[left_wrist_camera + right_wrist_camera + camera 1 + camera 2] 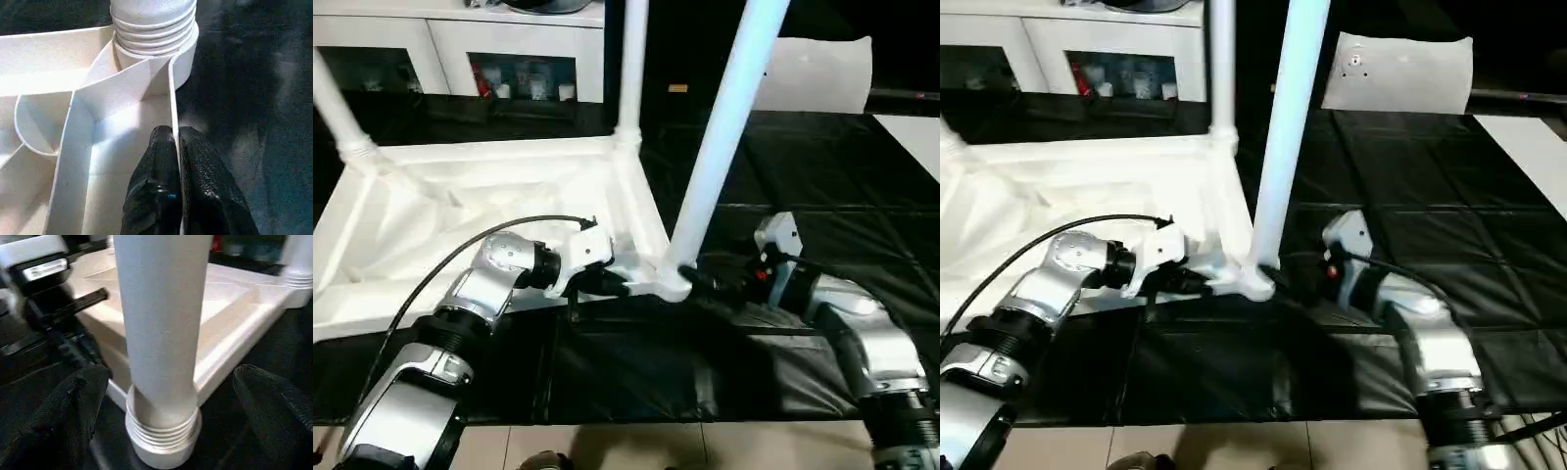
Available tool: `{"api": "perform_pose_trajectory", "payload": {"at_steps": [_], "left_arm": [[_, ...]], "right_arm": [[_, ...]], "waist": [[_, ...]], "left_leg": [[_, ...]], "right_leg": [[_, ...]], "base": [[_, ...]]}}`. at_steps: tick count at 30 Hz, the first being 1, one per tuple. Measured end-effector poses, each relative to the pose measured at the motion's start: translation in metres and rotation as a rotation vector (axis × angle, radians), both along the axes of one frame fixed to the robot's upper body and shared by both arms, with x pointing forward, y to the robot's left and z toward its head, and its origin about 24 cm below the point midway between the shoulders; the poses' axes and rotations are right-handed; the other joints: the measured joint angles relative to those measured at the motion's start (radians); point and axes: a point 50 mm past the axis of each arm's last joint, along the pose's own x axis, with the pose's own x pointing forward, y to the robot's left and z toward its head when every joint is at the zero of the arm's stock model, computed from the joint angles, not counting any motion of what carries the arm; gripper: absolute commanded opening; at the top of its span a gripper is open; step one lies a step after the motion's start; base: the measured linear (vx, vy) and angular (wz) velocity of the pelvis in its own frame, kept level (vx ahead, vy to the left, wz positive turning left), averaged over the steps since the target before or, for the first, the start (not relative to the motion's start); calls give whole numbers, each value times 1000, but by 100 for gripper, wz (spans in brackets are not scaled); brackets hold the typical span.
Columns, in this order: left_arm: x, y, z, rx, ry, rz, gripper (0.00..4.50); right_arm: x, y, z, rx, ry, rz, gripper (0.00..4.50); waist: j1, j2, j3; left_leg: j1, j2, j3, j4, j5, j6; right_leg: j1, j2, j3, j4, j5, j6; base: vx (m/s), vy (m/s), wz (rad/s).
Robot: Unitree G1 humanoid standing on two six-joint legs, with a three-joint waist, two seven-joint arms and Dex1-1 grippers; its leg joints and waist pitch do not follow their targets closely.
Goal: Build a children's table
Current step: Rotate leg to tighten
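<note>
Nearest leg (729, 127): upper end cut off at the 12 o'clock edge of the head views, so its full length is not seen. Far-corner leg (631, 69): likewise cut at 12 o'clock. Third leg (337, 113): runs out at the 9 o'clock edge. Table top (460, 211): its side toward 9 o'clock is out of frame; any fourth socket cannot be judged. Right pincer (168, 396): fingertips (274, 401) blurred. Items behind the cabinet (519, 59) glass too small to identify.
</note>
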Motion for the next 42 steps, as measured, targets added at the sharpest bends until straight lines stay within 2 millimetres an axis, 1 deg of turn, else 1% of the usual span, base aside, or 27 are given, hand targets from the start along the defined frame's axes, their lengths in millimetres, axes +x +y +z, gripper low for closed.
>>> {"api": "perform_pose_trajectory", "payload": {"at_steps": [1,2,6,9,11,13,17,19,20,23,26,30,33,36,38,39,40,42], "left_arm": [[0,2,0,4,4,-18,0],[-1,4,1,6,8,-28,0],[-5,11,1,22,34,-105,0],[-8,12,2,46,43,-181,0],[-10,12,3,54,47,-212,0],[-10,12,4,57,48,-234,0],[-10,12,5,57,50,-258,0],[-11,12,5,59,56,-267,0],[-11,12,5,60,57,-269,0],[-11,12,4,60,60,-272,0],[-12,12,4,61,62,-278,0],[-12,12,4,60,64,-276,0],[-10,9,2,48,78,-229,0],[-5,5,0,33,87,-135,0],[-1,1,-2,18,89,-35,0],[1,-1,-3,10,93,2,0],[2,-5,-4,2,94,41,0],[5,-15,-6,-11,91,117,0]], "right_arm": [[-1,1,1,-10,5,48,431],[-2,1,2,-10,7,72,431],[-3,3,6,-22,16,179,394],[-3,10,5,-36,36,264,374],[-4,11,2,-36,57,292,344],[-5,12,0,-37,74,308,338],[-5,17,1,-41,79,354,301],[-6,18,1,-40,80,365,295],[-6,18,0,-40,80,367,267],[-7,19,0,-38,79,379,252],[-7,20,0,-39,79,385,216],[-7,20,0,-39,83,384,200],[-13,23,-6,-7,99,317,197],[-12,25,-11,21,94,181,197],[-9,29,-16,50,82,22,196],[-7,31,-18,61,79,-40,196],[-5,33,-19,67,80,-110,195],[1,37,-21,87,88,-259,195]], "waist": [[1,-1,0],[1,-1,1],[13,-3,2],[26,-5,3],[37,-6,3],[45,-8,4],[48,-12,5],[49,-12,5],[49,-12,5],[49,-12,5],[49,-13,5],[50,-12,5],[54,-12,4],[48,-13,4],[39,-14,3],[31,-14,3],[19,-14,3],[4,-14,2]], "left_leg": [[0,0,0,0,0,0],[0,0,0,1,0,0],[0,1,0,2,0,0],[-1,2,0,4,0,0],[-2,2,1,6,-1,1],[-2,2,1,6,-1,1],[-2,3,2,7,-1,1],[-2,3,2,7,-1,1],[-2,3,2,7,-1,1],[-2,3,2,7,-1,1],[-2,3,2,7,-1,1],[-2,3,2,8,-1,1],[0,3,2,8,-1,1],[6,3,2,9,0,1],[7,3,2,9,0,0],[8,3,2,9,0,0],[7,2,2,9,0,0],[7,1,2,10,0,0]], "right_leg": [[0,0,0,0,0,0],[0,0,0,1,0,0],[0,0,-1,2,0,0],[0,0,-2,2,0,0],[0,0,-2,3,0,0],[0,0,-2,3,0,0],[0,0,-2,4,0,0],[0,-1,-2,4,0,0],[0,-1,-2,4,0,0],[0,-1,-2,4,0,0],[0,-1,-2,4,0,0],[0,-1,-2,5,0,0],[2,-1,-2,6,0,-1],[6,-1,-2,6,2,-4],[5,-1,-2,6,1,-2],[5,-2,-1,4,0,-1],[3,-3,-1,2,0,0],[2,-4,-1,-1,0,0]], "base": [[0,0,0],[0,0,0],[0,0,0],[0,0,0],[0,0,0],[0,0,0],[0,0,0],[0,0,0],[0,0,0],[0,0,0],[0,0,0],[0,0,0],[0,0,0],[0,0,0],[-28,3,-2],[-57,20,-9],[-57,20,-9],[-26,16,-5]]}}
